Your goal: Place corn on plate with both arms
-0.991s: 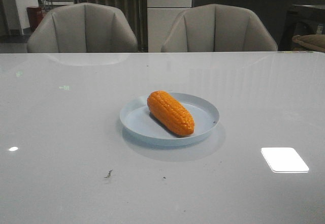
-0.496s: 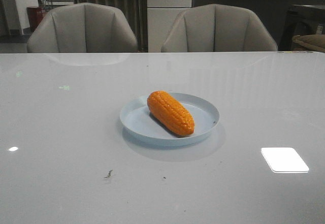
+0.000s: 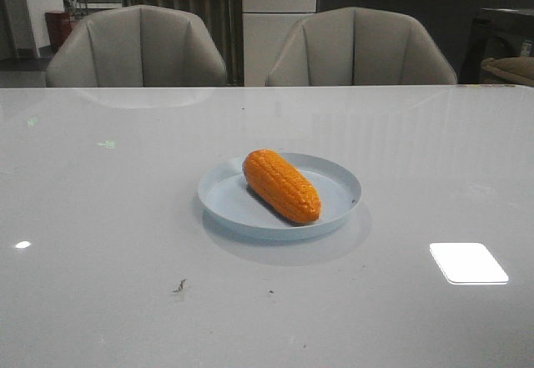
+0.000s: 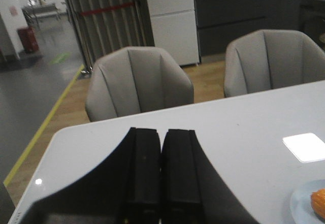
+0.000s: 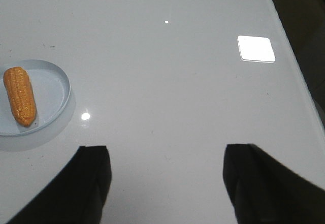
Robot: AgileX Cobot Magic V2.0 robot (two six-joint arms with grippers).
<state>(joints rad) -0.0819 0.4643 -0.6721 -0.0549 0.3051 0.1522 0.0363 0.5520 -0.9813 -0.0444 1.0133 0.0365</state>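
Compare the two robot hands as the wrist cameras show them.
The left hand has its fingers pressed together, shut on nothing; the right hand has its fingers spread wide, open. The left hand looks toward the chairs, the right hand down at the table. Both are black and empty.

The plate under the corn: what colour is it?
Pale blue, plain, no pattern. The plate shows best in the front view, with the orange corn lying on it.

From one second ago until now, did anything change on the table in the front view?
Nothing visibly changed. The corn lies on the plate in the same diagonal pose as in both earlier pictures, and the plate sits at the same spot on the table. No arm enters the front view in any of the three pictures.
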